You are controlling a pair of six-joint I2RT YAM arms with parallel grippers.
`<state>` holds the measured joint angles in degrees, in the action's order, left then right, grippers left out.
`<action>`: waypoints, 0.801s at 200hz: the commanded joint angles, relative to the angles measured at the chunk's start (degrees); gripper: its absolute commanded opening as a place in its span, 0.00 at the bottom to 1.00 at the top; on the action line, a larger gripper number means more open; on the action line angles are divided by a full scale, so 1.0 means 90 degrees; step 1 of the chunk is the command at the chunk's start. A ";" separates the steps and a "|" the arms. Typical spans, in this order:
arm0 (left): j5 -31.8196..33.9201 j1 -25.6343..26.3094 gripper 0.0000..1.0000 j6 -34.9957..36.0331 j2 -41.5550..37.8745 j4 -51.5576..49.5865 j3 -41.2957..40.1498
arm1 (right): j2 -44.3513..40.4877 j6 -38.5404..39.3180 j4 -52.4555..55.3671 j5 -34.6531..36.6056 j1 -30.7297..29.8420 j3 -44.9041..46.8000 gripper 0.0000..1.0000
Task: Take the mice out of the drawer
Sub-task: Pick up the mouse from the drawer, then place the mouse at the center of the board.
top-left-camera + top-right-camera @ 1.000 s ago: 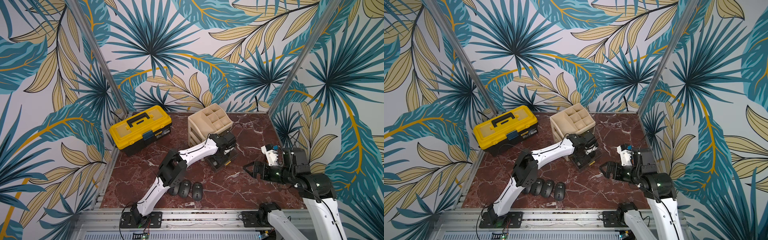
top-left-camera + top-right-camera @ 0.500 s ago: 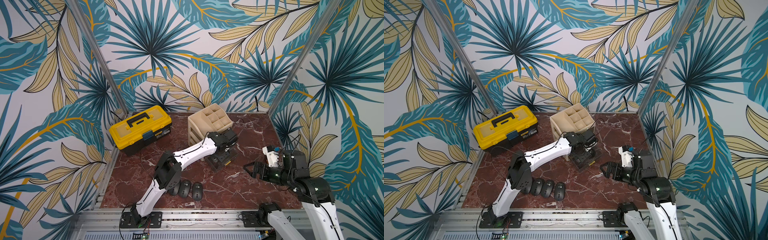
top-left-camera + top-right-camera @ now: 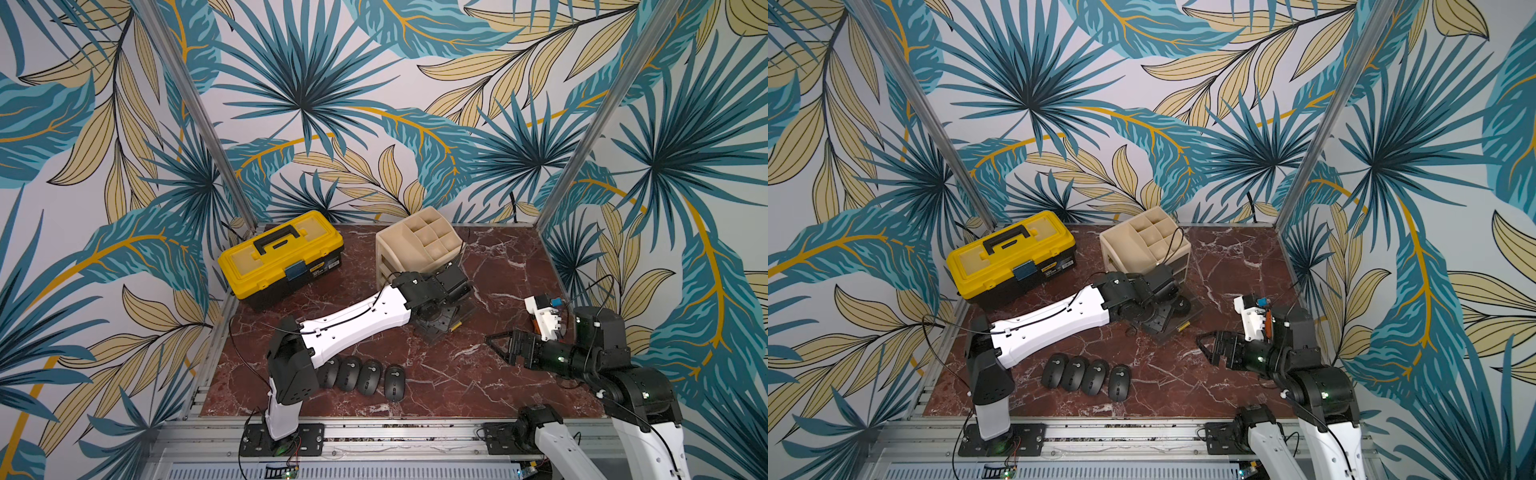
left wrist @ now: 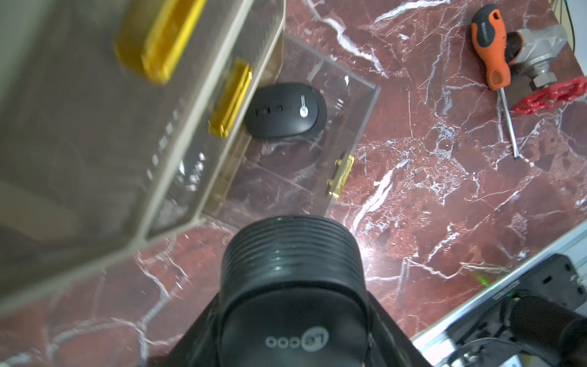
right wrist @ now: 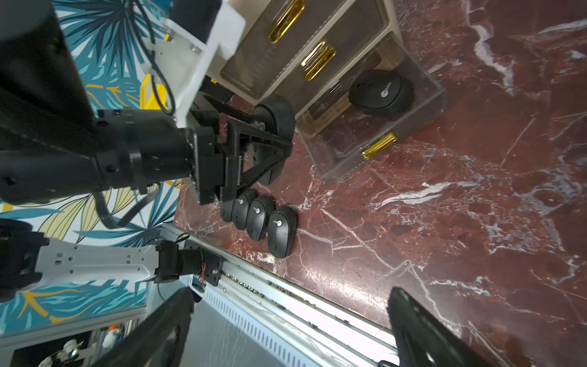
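Four small black oval mice [image 3: 1086, 376] lie in a row at the lower centre of a top view. The left gripper [image 5: 273, 135] clamps a fifth mouse [image 4: 292, 286]. The sixth mouse [image 4: 286, 111] sits in the clear plastic drawer [image 4: 359, 133]. The right gripper [image 3: 496, 348] is wide open and empty.

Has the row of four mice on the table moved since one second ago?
No. In a top view the row of four mice lies at the same place and the same angle against the table's front edge.
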<state>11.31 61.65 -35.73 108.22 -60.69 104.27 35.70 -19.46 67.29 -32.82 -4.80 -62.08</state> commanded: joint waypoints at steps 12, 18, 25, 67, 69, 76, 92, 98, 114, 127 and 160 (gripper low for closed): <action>0.0235 0.0510 0.55 -0.1534 -0.0138 0.0423 -0.0774 | -0.0299 0.0106 0.0226 -0.0554 0.0015 0.0027 0.97; 0.0214 0.0598 0.55 -0.1717 -0.0144 0.0558 -0.0933 | -0.0361 0.0110 0.0220 -0.0558 0.0015 0.0033 0.97; 0.0191 0.0684 0.55 -0.1936 -0.0133 0.0656 -0.1082 | -0.0415 0.0113 0.0210 -0.0561 0.0015 0.0050 0.97; 0.0160 0.1083 0.55 -0.2844 -0.0120 0.1196 -0.2149 | -0.0719 0.0124 0.0239 -0.0676 0.0015 0.0250 0.97; 0.0155 0.1088 0.55 -0.2885 -0.0120 0.1223 -0.2195 | -0.0733 0.0120 0.0239 -0.0676 0.0015 0.0251 0.97; 0.0109 0.1109 0.55 -0.2992 -0.0135 0.1315 -0.2380 | -0.0788 0.0103 0.0239 -0.0678 0.0015 0.0284 0.97; 0.0014 0.1137 0.55 -0.3178 -0.0155 0.1510 -0.2700 | -0.0868 0.0091 0.0248 -0.0652 0.0015 0.0344 0.97; 0.0019 0.1151 0.55 -0.3230 -0.0152 0.1542 -0.2785 | -0.0880 0.0089 0.0256 -0.0641 0.0015 0.0374 0.97; 0.0078 0.1161 0.55 -0.3342 -0.0131 0.1602 -0.2983 | -0.0887 0.0093 0.0276 -0.0576 0.0015 0.0418 0.97; 0.0057 0.1136 0.55 -0.3345 -0.0094 0.1693 -0.3115 | -0.0897 0.0095 0.0291 -0.0556 0.0015 0.0458 0.97; -0.0146 0.1138 0.55 -0.3326 0.0094 0.1808 -0.3200 | -0.0920 0.0008 0.0242 -0.0480 0.0015 0.0577 0.97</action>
<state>10.96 71.85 -64.34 108.25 -46.85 76.71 28.21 -19.27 69.10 -37.74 -4.80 -58.33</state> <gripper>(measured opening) 0.623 0.974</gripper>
